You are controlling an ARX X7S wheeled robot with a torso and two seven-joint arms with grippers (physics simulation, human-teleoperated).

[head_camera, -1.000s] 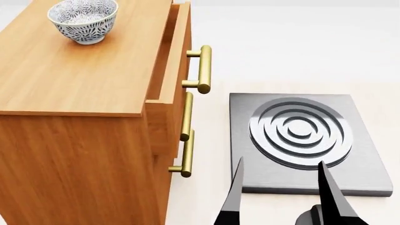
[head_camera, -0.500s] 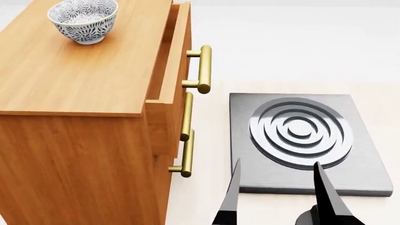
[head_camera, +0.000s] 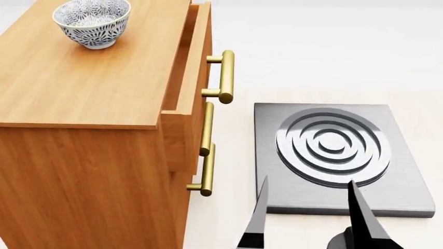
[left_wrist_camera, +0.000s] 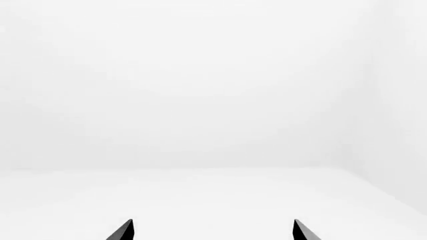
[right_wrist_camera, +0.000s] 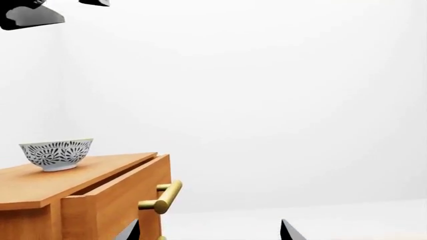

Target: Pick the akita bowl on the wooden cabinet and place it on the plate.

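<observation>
While it sits upright on the cabinet (head_camera: pixel 90 78) top, toward the far left corner at about 11 o'clock in the head view, the bowl (head_camera: pixel 92 22) is untouched and well apart from both claws. Its blue-grey pattern covers inside and outside, and it rests on a small foot; the right wrist view shows it (right_wrist_camera: pixel 57 154) in profile on the same wooden top (right_wrist_camera: pixel 67 177). At the cabinet's front, the top drawer (head_camera: pixel 194 62) stands pulled out a little, with brass handles (head_camera: pixel 225 77) down the drawer fronts. Just beside the cabinet, at about 3 o'clock from its lower handles, a grey square stove (head_camera: pixel 339 155) with raised rings lies flat on the pale floor. Over the stove's near edge, at 6 o'clock in the head view, the right claw (head_camera: pixel 308 199) points forward with its two dark fingers spread wide and nothing between them. From the left wrist view, the left claw (left_wrist_camera: pixel 212 229) shows only two dark tips, set wide apart and holding nothing, facing a blank white space. No plate shows in any view.
</observation>
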